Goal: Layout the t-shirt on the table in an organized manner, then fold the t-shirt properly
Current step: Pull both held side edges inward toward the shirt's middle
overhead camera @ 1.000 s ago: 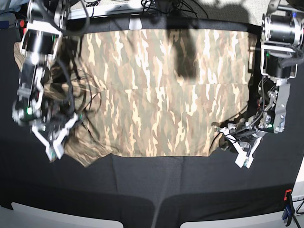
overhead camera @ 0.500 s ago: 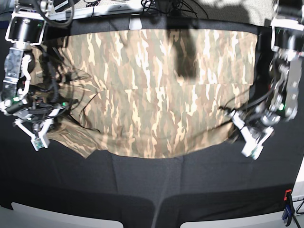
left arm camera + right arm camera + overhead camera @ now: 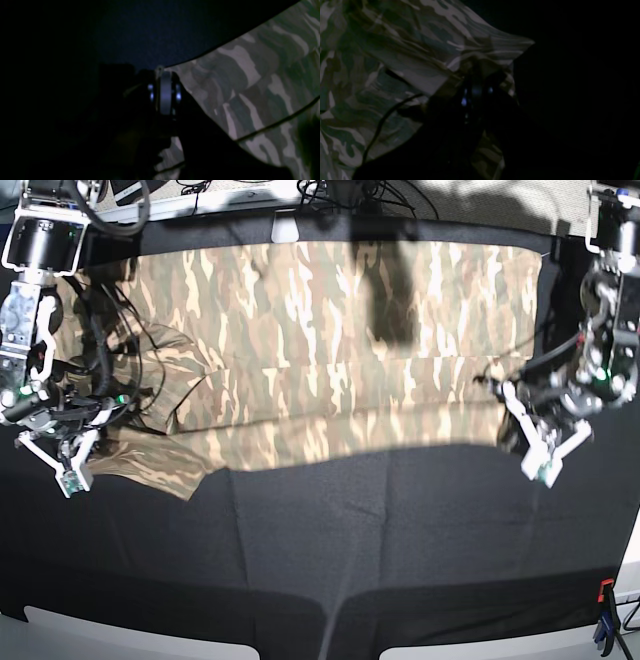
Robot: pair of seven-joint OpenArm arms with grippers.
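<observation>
I see the t-shirt (image 3: 340, 340) spread across the far half of the table (image 3: 330, 560), its near edge lifted between my left gripper (image 3: 545, 460) and right gripper (image 3: 70, 475), both clamped on its lower corners.

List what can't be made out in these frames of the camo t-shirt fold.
- Left wrist view: left gripper lost in underexposure; whether it pinches the t-shirt edge is unclear.
- Right wrist view: right gripper a dark silhouette; fabric bunches over it.
- Base view: the t-shirt's far-left part is hidden behind the right arm and its cables.
</observation>
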